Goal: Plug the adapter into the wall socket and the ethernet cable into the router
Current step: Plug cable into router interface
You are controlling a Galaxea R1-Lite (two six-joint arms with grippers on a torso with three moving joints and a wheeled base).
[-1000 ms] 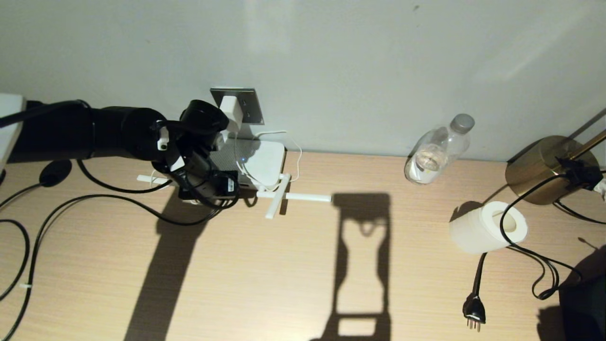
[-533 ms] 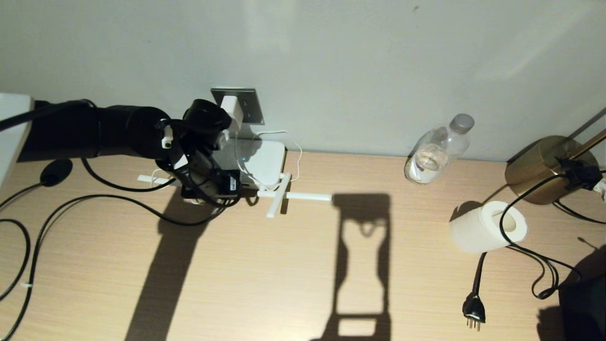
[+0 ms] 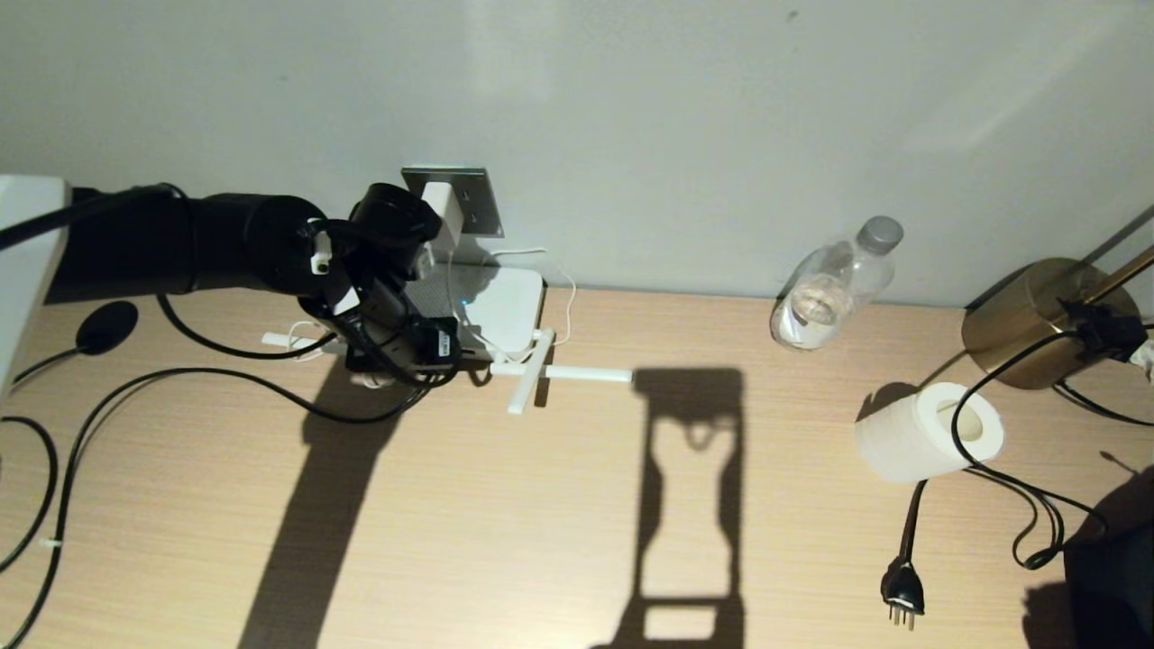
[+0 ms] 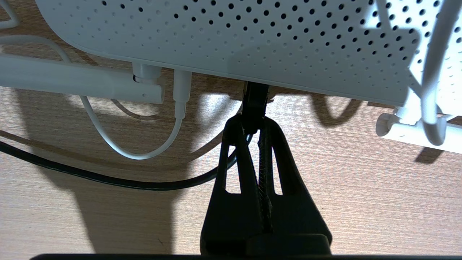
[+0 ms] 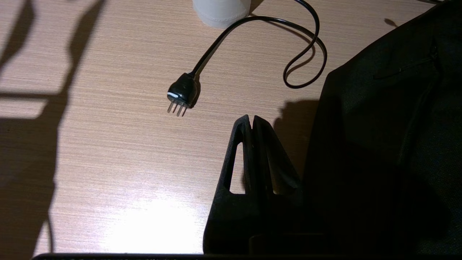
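Desk [image 3: 577, 505]: light wood, set against the wall.

Router [image 3: 491, 306]: lies flat on the desk directly below the wall socket [image 3: 469, 200]; antennas folded out along its near edge. All places below are taken from the router.

Adapter [image 3: 442, 209]: above the router's back edge, already seated in the wall socket; its thin white cord runs down to the router.

Left gripper [image 4: 252, 124]: at the router's near-left edge, fingers pressed together and pinching the plug end of the ethernet cable [image 4: 108, 178]. In the wrist view the dark connector runs straight ahead of the fingertips and meets the underside of the router's edge, just beside the white power lead. Whether it is fully seated in the port cannot be told; the port itself is hidden.

Judgement: connector long axis lines up with finger axis and points into the router edge, so the remaining move is a straight push along that line. Sideways drift would likely jam the clip.

Right gripper [image 5: 251, 124]: well away from the router, parked over the desk near a loose black three-pin plug [image 5: 182, 93]; fingers closed, holding nothing. Left arm is plainly the nearer.
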